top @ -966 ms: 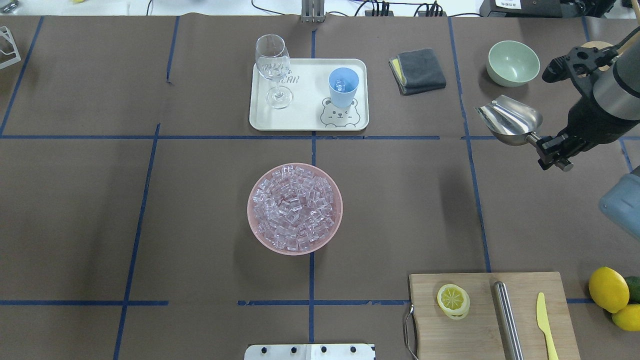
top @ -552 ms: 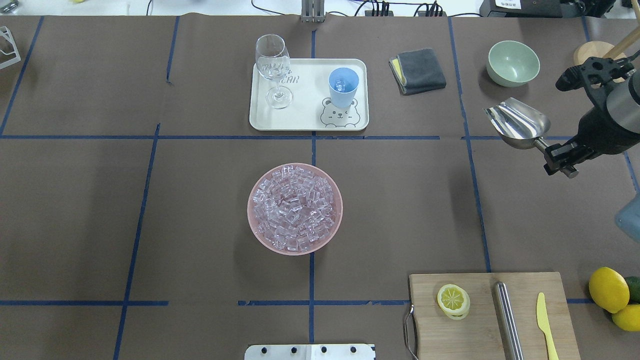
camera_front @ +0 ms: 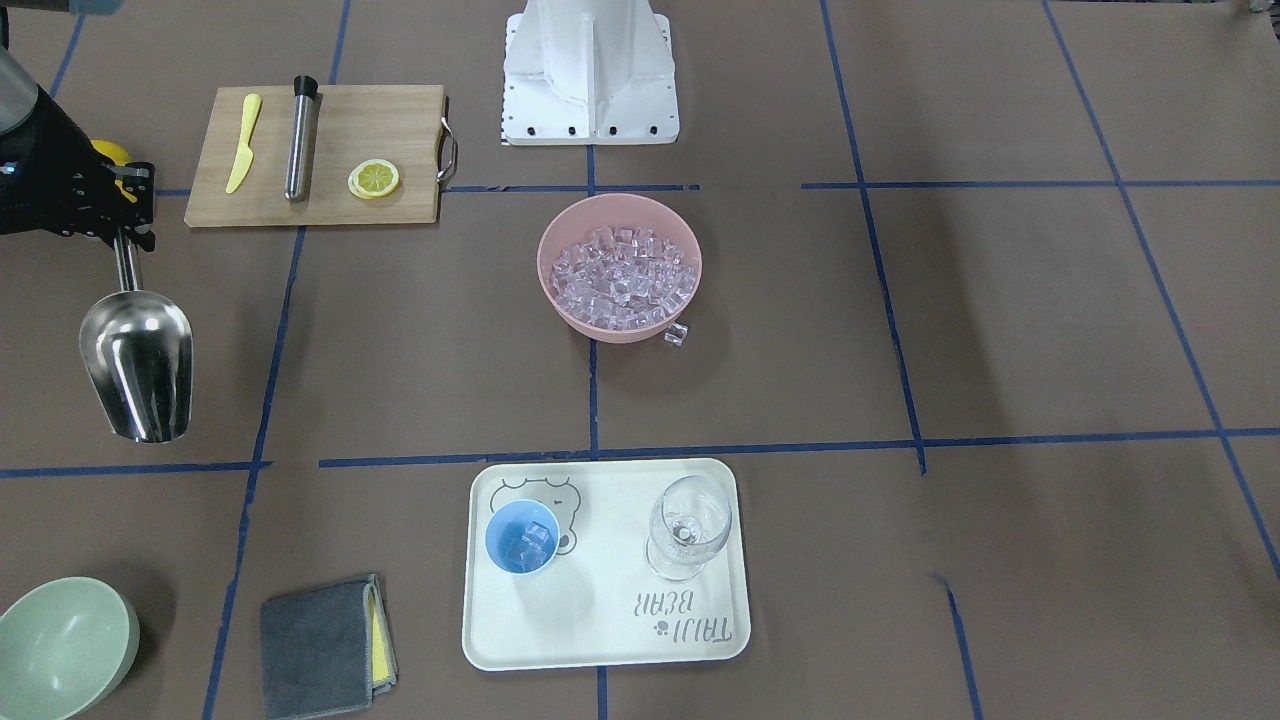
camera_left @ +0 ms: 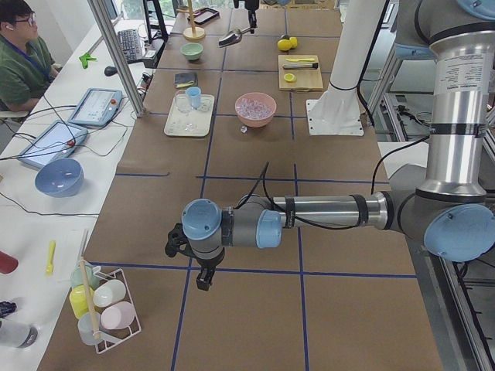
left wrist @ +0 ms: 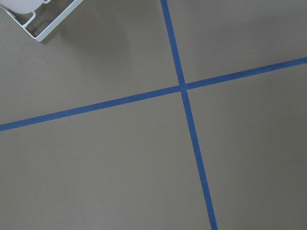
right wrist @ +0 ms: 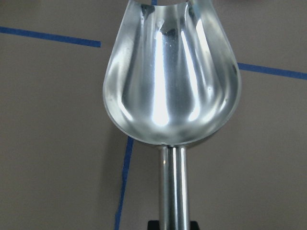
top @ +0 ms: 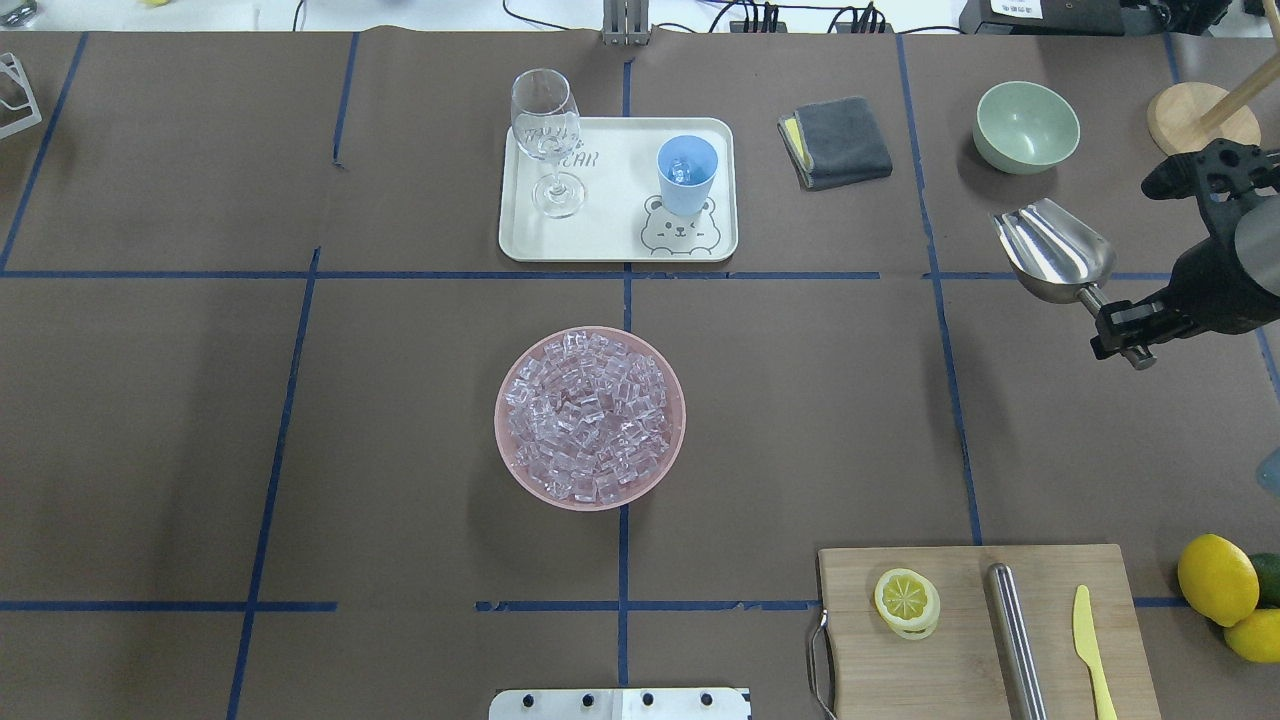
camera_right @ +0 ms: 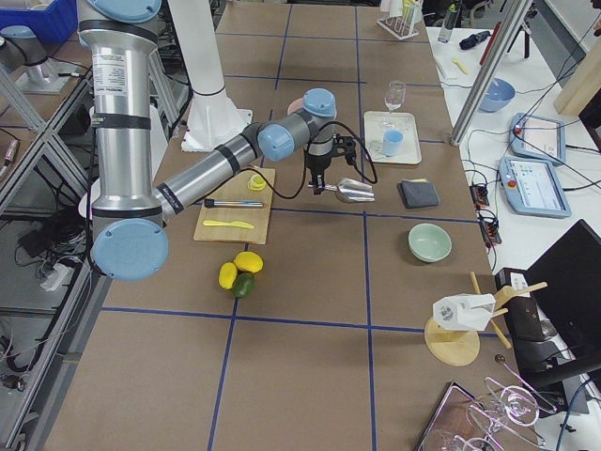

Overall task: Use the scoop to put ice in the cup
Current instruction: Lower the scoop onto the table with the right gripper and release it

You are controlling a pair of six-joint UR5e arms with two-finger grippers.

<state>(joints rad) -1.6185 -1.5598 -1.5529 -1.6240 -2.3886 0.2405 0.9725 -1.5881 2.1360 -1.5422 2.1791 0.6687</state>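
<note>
The shiny steel scoop (top: 1055, 262) (camera_front: 137, 365) (right wrist: 170, 81) hangs empty above the table at the right side, trough pointing away from the robot. My right gripper (top: 1120, 335) (camera_front: 125, 235) is shut on its rod handle. The light-blue cup (top: 686, 172) (camera_front: 522, 537) stands on the white tray (top: 610, 245) with a couple of ice cubes inside. Most of the ice (top: 588, 415) (camera_front: 620, 272) fills a pink bowl (top: 510, 460) at the table's middle. One loose cube (camera_front: 677, 335) lies beside that bowl. My left gripper (camera_left: 189, 259) hovers far off to the left; it is empty, but I cannot tell whether it is open or closed.
A stemmed glass (top: 547, 140) shares the tray. A grey cloth (top: 838, 140), a green bowl (top: 1026, 126) and a wooden stand (top: 1200, 115) lie far right. A cutting board (top: 960, 650) holds a lemon slice, steel cylinder and yellow knife; lemons (top: 1220, 580) sit beside it.
My right arm has carried the scoop further right and slightly toward the robot, away from the tray. My left gripper has also moved a little and turned.
</note>
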